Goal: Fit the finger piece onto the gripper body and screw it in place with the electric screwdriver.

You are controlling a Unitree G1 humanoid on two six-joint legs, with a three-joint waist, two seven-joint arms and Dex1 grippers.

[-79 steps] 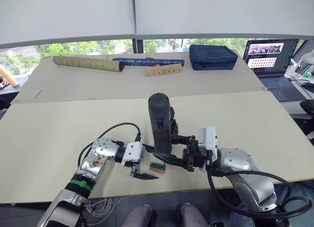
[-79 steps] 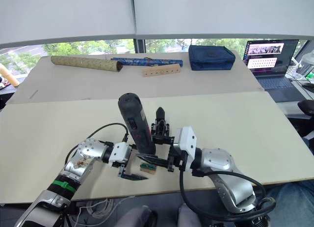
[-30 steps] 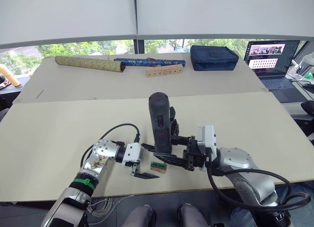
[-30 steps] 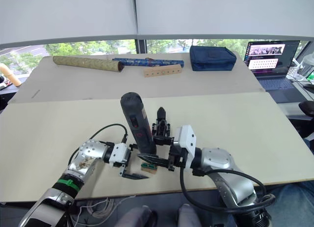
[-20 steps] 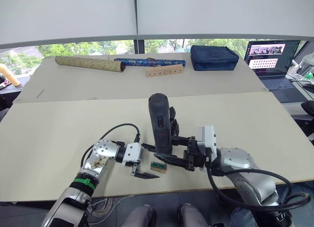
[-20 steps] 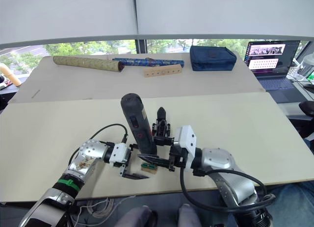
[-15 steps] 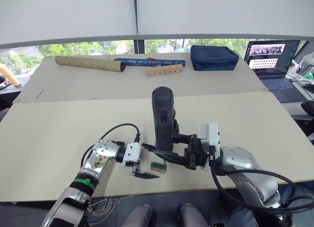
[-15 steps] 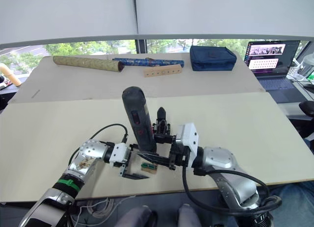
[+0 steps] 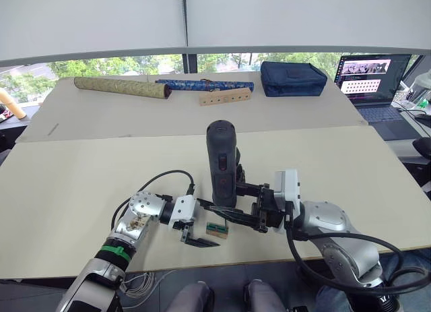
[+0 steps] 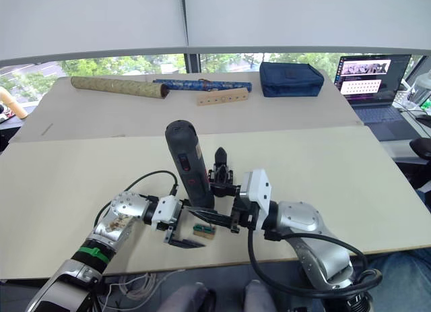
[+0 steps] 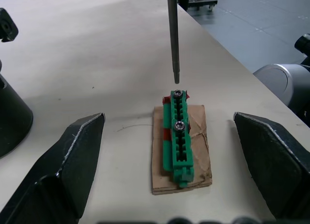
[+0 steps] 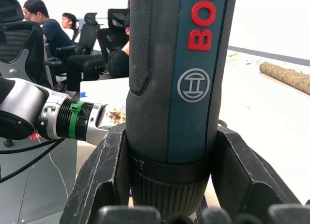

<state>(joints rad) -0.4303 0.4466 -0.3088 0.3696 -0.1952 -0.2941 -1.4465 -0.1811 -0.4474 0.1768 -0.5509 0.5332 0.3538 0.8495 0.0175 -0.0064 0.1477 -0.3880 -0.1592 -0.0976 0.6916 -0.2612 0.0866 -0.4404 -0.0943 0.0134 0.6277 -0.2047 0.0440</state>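
My right gripper (image 9: 225,216) is shut on the electric screwdriver (image 9: 221,165), a thick dark cylinder held upright with its bit (image 11: 173,37) pointing down. The bit tip hovers just above a screw in a small green-and-tan block (image 11: 178,139) on the table. My left gripper (image 9: 199,226) is open, its fingers (image 11: 72,163) standing on either side of that block without touching it. Right behind the screwdriver stands the black gripper body (image 10: 221,175), with the pointed finger piece (image 10: 219,154) upright on top of it.
At the far side of the table (image 9: 81,184) lie a gold rolled tube (image 9: 121,88), a blue rolled tube (image 9: 195,84), a wooden strip with holes (image 9: 224,96) and a dark blue pouch (image 9: 293,77). A laptop (image 9: 372,79) is at the far right. The table's front edge is close to both grippers.
The right arm lifted the screwdriver a little half a second ago and it has come back down slightly. The left gripper and the green block have stayed put.
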